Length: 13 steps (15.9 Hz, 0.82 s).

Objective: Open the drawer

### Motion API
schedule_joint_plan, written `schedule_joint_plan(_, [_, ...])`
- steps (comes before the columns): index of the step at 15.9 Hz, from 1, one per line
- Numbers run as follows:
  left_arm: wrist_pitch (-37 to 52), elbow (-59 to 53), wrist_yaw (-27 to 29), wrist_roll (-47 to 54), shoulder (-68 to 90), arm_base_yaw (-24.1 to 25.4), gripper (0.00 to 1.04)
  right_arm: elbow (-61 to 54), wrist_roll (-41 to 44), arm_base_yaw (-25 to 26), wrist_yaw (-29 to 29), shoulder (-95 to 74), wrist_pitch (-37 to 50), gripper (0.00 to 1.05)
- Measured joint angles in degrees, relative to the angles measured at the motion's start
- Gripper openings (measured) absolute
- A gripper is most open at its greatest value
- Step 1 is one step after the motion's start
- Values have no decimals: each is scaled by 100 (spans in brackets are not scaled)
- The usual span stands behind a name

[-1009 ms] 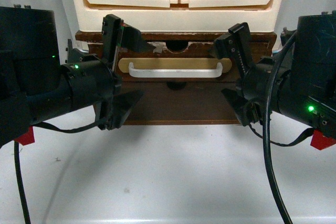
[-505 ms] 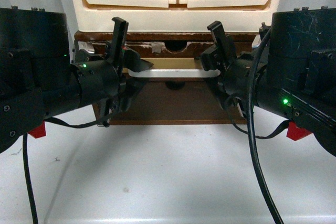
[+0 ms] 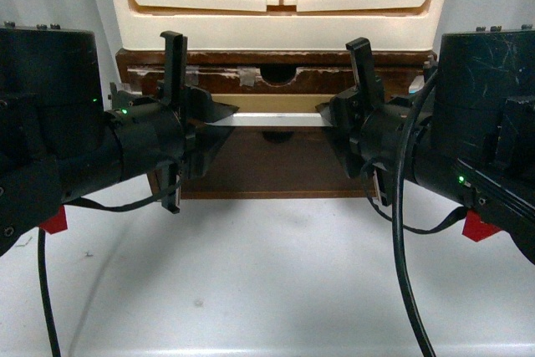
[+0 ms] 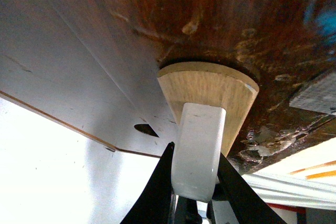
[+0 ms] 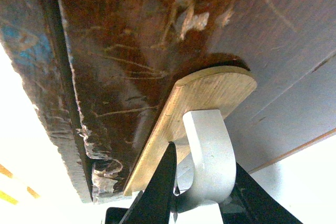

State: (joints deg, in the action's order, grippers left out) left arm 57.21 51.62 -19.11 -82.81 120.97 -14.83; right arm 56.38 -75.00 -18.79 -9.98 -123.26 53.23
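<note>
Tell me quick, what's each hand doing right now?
Left hand: closed on the white handle, left end.
Right hand: closed on the white handle, right end.

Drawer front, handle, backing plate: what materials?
Drawer front: likely dark-stained wood; the worn finish shows grain, scratches and chipped edges.
Handle: smooth, white and slightly glossy; plastic or painted metal, can't tell which.
Plate: pale, matte, unfinished-looking wood with fine straight grain.

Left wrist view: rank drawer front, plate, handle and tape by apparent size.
1. drawer front
2. plate and handle: they look alike, and the handle is nearer the camera, so unranked
3. tape, partly cut off by the frame
</note>
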Motion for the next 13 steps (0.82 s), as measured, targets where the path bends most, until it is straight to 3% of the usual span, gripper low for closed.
schedule_joint_plan(8, [1108,-2673,85,-118,-1528,-313,13,-2505,-260,-767,385,1464,962,18])
schedule_joint_plan(10, [1207,-3401,216,306,-1956,-422,31,-2907,496,-946,481,1589,839,44])
schedule_joint_plan(12, [916,-3792,348,728,-2627,-422,60,-3001,780,-1016,494,1834,487,72])
schedule_joint_plan(13, [750,-3856,426,876,-2868,-337,67,-3021,809,-1049,435,1832,459,79])
